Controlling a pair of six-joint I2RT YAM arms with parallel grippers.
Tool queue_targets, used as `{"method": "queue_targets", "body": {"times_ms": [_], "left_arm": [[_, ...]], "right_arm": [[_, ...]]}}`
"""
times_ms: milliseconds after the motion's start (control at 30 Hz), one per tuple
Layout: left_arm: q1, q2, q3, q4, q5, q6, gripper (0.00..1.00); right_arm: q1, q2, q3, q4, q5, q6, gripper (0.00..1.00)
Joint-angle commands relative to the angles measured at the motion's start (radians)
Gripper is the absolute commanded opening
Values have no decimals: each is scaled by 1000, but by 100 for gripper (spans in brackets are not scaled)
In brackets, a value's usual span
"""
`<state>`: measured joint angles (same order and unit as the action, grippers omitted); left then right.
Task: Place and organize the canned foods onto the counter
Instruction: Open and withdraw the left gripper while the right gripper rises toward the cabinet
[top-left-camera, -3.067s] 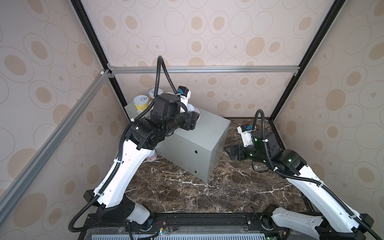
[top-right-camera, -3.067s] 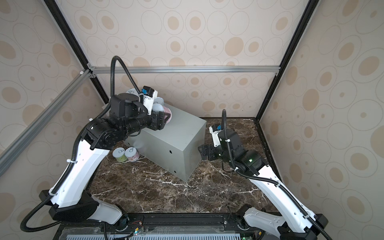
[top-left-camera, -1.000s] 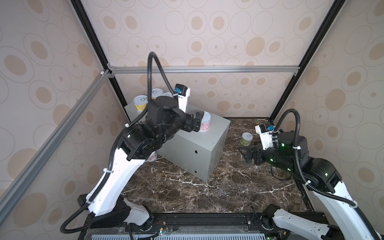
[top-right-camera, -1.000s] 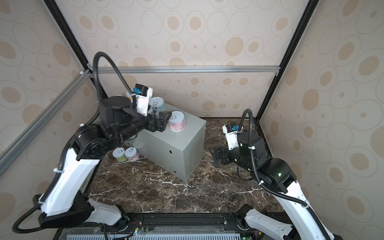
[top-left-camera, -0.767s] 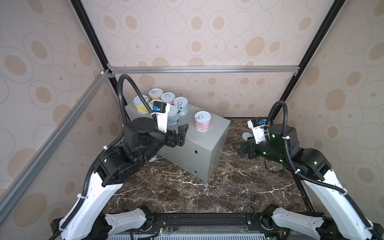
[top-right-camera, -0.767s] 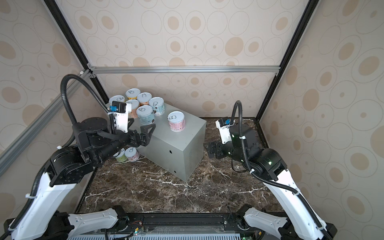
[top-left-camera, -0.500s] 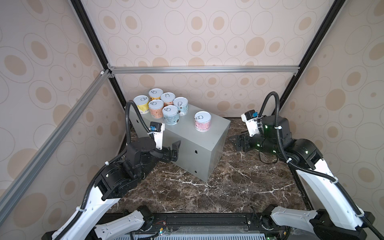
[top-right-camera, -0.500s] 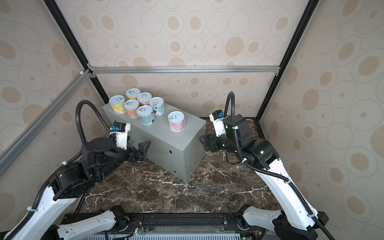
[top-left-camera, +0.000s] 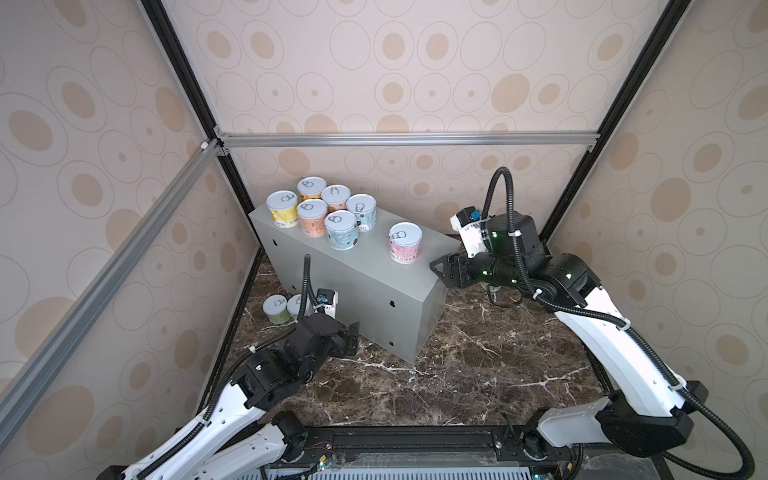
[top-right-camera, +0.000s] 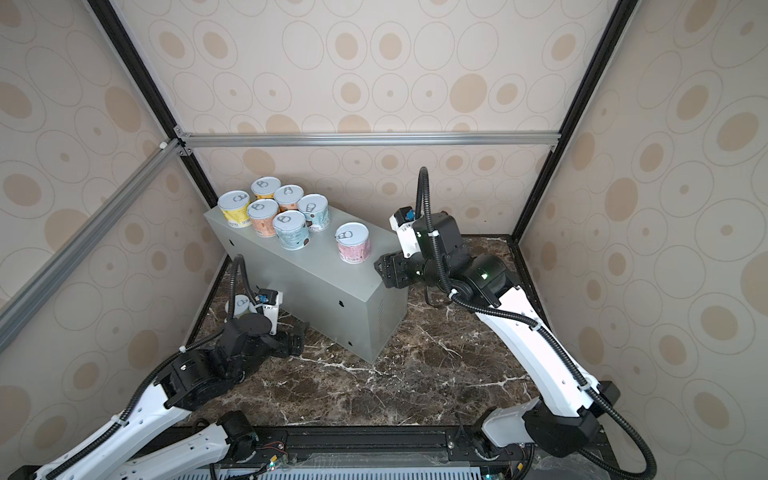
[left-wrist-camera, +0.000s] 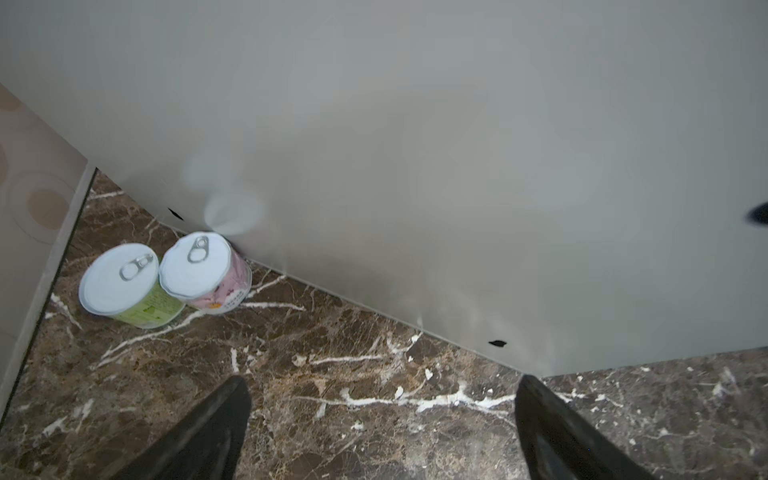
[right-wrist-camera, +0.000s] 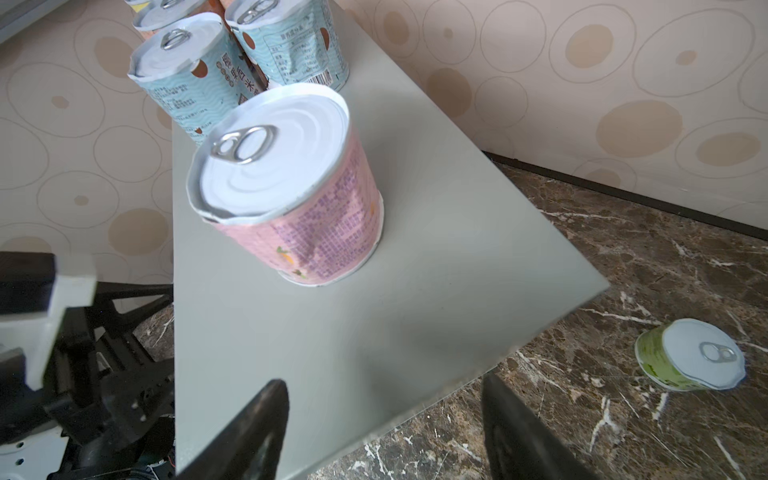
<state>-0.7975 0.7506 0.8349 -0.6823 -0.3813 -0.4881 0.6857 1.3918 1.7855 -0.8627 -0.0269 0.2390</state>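
The grey counter (top-left-camera: 376, 276) stands aslant on the marble floor in both top views. Several cans (top-left-camera: 340, 232) cluster at its far left end, and a pink can (top-left-camera: 405, 245) stands alone nearer the right end. On the floor by its left side sit a green can (left-wrist-camera: 124, 286) and a pink can (left-wrist-camera: 203, 270). Another green can (right-wrist-camera: 690, 357) stands on the floor past the right end. My left gripper (left-wrist-camera: 382, 380) is open, low over the floor before the counter's side. My right gripper (right-wrist-camera: 384, 382) is open and empty at the counter's right end, apart from the lone pink can (right-wrist-camera: 286, 187).
Patterned walls and black frame posts (top-left-camera: 232, 183) close in the cell on three sides. The left arm (top-left-camera: 266, 374) lies low along the left wall. The right arm (top-left-camera: 582, 316) reaches in from the front right. Brown marble floor (top-left-camera: 478, 365) spreads in front of the counter.
The left arm has come off the counter top, leaving the lone pink can there, and dropped to the floor. The right gripper has risen from the floor to the counter's right end, its jaws narrower.
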Motion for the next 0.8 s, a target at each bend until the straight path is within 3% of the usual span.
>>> {"method": "queue_targets", "body": {"times_ms": [0,467,767], "left_arm": [[12,-10,-28,76,13,-34,99],[173,12,-140,199,180,18,99],[247,27,-152,231,254,45,99]], "right_arm": [[8,27,46,27,2,6,73],[44,175,165,42,18,17,71],[44,258,240,38,12,5,63]]}}
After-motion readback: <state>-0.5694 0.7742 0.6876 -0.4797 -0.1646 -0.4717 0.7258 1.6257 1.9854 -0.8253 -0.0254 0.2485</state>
